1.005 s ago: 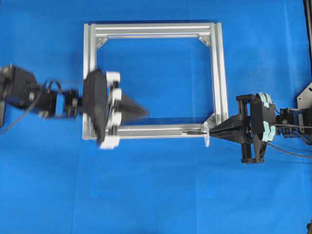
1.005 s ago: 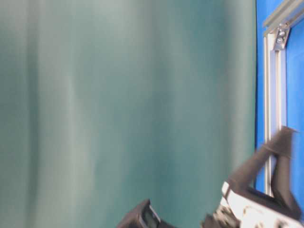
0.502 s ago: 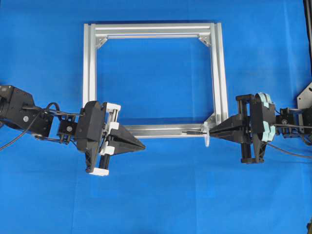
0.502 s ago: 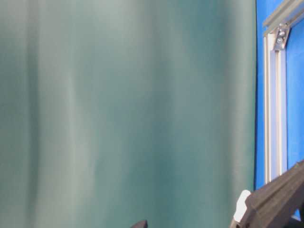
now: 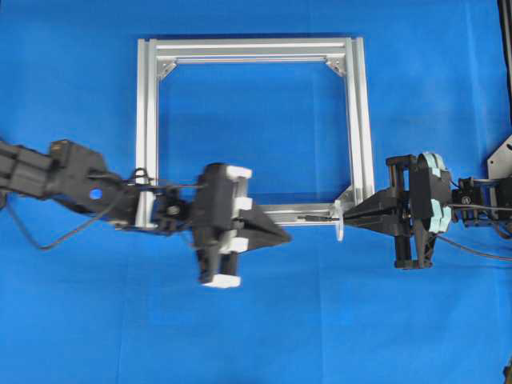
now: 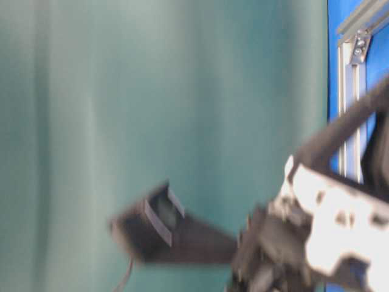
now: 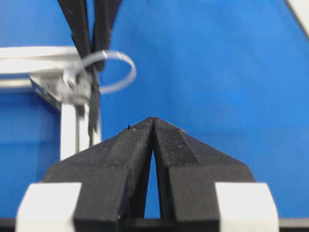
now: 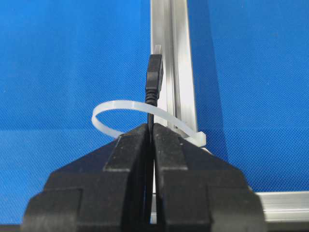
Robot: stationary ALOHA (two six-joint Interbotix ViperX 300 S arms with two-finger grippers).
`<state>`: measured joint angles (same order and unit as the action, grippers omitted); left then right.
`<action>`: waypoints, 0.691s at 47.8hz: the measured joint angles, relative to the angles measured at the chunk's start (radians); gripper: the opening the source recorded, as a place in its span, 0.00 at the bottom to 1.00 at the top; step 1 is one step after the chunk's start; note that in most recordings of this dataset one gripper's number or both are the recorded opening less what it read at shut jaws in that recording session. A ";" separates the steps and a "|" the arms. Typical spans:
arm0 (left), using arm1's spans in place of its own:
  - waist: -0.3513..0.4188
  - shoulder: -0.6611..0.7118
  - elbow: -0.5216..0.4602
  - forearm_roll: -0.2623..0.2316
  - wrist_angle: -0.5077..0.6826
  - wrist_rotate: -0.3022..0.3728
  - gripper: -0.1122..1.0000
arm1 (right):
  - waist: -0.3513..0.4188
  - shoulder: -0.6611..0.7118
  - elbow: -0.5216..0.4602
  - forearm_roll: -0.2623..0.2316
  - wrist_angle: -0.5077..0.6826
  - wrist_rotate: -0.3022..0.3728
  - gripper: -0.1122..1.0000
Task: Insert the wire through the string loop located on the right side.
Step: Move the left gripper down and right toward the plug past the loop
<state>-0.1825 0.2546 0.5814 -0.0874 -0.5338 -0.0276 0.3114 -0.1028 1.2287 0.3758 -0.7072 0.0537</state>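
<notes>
The wire's black plug [image 8: 154, 77] sticks out past the whitish string loop [image 8: 112, 104], with its thin cable running through the loop. My right gripper [image 8: 150, 126] is shut on the wire just behind the loop. From overhead the plug [image 5: 317, 217] lies over the frame's front rail, left of the string loop [image 5: 338, 222] and the right gripper [image 5: 347, 220]. My left gripper [image 5: 286, 237] is shut with nothing in it, a short way left of the plug. In the left wrist view its tips [image 7: 153, 120] point towards the string loop [image 7: 131, 67] and the wire [image 7: 92, 113].
The square silver aluminium frame [image 5: 248, 50] lies flat on the blue cloth, its front right corner by the loop. A rail of the frame [image 8: 176, 58] runs under the plug. The table-level view shows a green curtain and the blurred left arm [image 6: 328, 219].
The left arm swung from the frame's left rail down and then right along the front rail, towards the plug. The right gripper and the wire have stayed still.
</notes>
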 measured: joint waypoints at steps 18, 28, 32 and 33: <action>0.046 0.069 -0.138 -0.002 0.110 0.002 0.10 | 0.000 0.000 -0.003 -0.002 0.000 0.000 0.07; 0.046 0.069 -0.143 0.000 0.112 0.002 0.10 | 0.000 0.000 -0.003 0.000 0.000 0.000 0.07; 0.046 0.071 -0.143 -0.002 0.112 0.000 0.11 | 0.000 0.000 -0.003 0.000 0.000 0.000 0.07; 0.046 0.071 -0.144 -0.002 0.112 0.002 0.11 | 0.000 0.000 -0.003 0.000 0.000 0.000 0.07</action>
<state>-0.1365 0.3252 0.4372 -0.0890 -0.4218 -0.0261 0.3114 -0.1028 1.2257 0.3758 -0.7072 0.0537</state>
